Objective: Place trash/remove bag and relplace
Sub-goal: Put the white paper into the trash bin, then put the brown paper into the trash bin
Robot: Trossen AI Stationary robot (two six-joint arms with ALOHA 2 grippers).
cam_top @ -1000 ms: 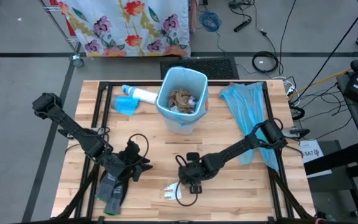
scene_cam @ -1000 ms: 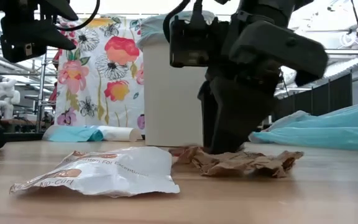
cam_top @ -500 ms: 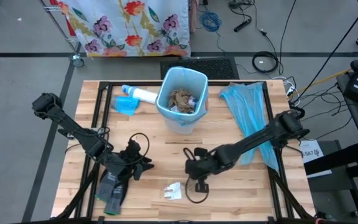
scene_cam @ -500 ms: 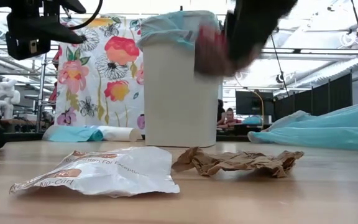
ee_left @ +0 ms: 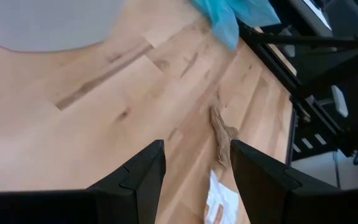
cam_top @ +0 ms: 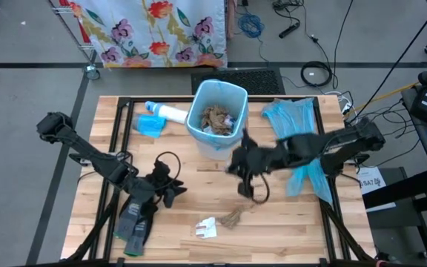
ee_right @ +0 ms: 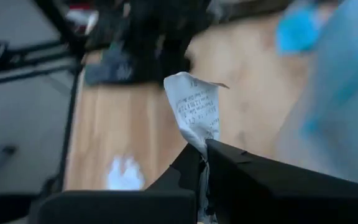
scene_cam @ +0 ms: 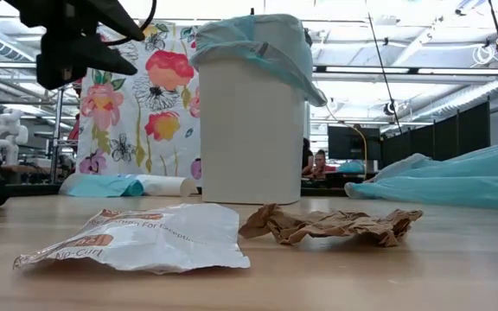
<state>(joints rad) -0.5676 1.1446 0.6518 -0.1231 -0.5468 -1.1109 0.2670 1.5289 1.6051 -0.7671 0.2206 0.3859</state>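
Note:
A white bin (cam_top: 217, 119) lined with a blue bag holds brown and white trash and stands at the table's far middle. On the wood near the front edge lie a brown paper wad (cam_top: 233, 217) and a white wrapper (cam_top: 206, 228); the low view also shows the wad (scene_cam: 331, 225) and the wrapper (scene_cam: 137, 238). My right gripper (cam_top: 241, 165) hovers high, just in front of the bin, shut on a white printed paper scrap (ee_right: 194, 109). My left gripper (cam_top: 172, 190) stands open above the table's left half, pointing toward the wad (ee_left: 219, 134), with nothing between its fingers. My right gripper pinches the lower end of the white paper scrap (ee_right: 199, 144) between its two fingers. The scrap sticks out past the fingertips, crumpled and lifted clear of the table. The fingers slant downward.
A white tube bottle (cam_top: 170, 113) and a blue scrap (cam_top: 150, 126) lie left of the bin. A spare blue bag (cam_top: 295, 133) is spread at the right. Dark gloves (cam_top: 135, 222) lie at the near left. Black frame rails run along the table's sides.
My right gripper has risen from the wad and wrapper near the table's front edge and swung up toward the bin with the paper scrap, leaving the low view. The brown wad and the white wrapper stay on the table.

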